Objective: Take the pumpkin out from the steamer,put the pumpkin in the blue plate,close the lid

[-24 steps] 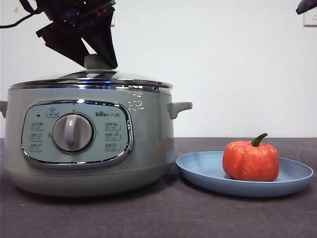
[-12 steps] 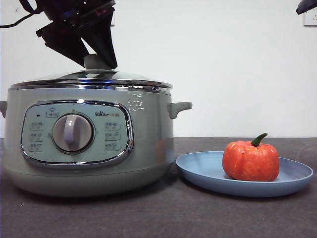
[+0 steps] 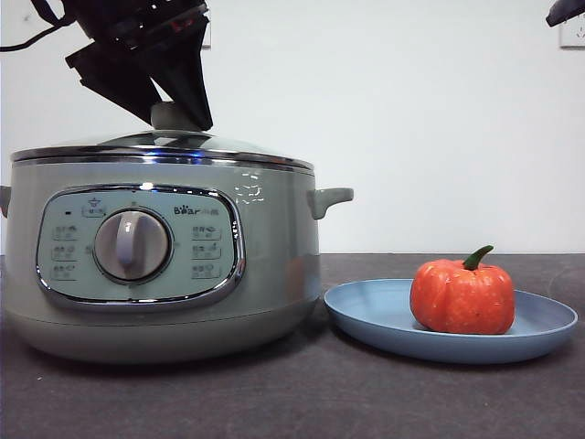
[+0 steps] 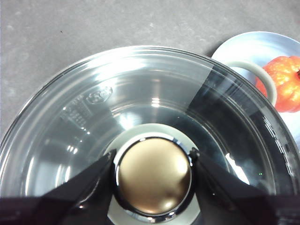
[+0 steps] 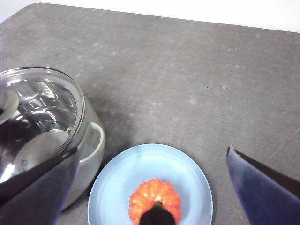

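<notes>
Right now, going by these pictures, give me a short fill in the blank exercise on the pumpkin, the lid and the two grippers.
1. The pumpkin sits on the blue ____.
2. The lid rests on the ____.
3. The left gripper has its jaws on either side of the lid's ____.
4. The right gripper, jaws open, hangs above the ____.

Missing words: plate; steamer; knob; pumpkin

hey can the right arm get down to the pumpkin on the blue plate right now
Probably yes. The right gripper hangs open directly over the pumpkin on the blue plate, nothing between them. The steamer stands off to one side.
</notes>
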You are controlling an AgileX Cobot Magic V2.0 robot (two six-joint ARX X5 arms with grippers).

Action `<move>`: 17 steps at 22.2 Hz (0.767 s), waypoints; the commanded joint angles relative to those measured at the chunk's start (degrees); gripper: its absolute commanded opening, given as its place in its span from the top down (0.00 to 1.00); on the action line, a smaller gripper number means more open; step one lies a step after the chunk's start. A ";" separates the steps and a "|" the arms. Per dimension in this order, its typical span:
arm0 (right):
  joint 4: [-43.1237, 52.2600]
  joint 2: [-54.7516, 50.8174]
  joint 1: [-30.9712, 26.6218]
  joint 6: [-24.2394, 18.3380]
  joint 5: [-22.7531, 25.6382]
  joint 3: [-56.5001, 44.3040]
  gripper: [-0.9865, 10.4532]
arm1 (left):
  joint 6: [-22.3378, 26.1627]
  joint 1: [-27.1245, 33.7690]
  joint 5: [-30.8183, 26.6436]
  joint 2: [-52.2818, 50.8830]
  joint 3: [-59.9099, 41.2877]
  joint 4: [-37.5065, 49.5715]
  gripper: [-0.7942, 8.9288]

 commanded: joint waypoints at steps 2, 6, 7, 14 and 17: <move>0.39 -0.02 0.02 0.94 0.26 -0.39 0.45 | 2.60 0.04 0.02 0.17 -0.02 -0.33 0.93; 0.37 -0.02 0.02 0.94 0.28 -0.39 0.45 | 2.54 0.04 1.07 0.17 -0.02 1.49 0.71; 0.37 -0.02 0.02 0.94 0.28 -0.39 0.45 | 2.16 0.07 1.01 0.17 -0.02 2.03 0.50; 0.33 -0.02 0.02 0.94 0.15 -0.39 0.45 | 0.09 0.04 0.79 -0.13 0.00 2.58 0.36; 0.28 -0.02 0.02 0.92 0.15 -0.39 0.45 | -0.72 0.04 0.96 -2.54 0.00 1.60 0.37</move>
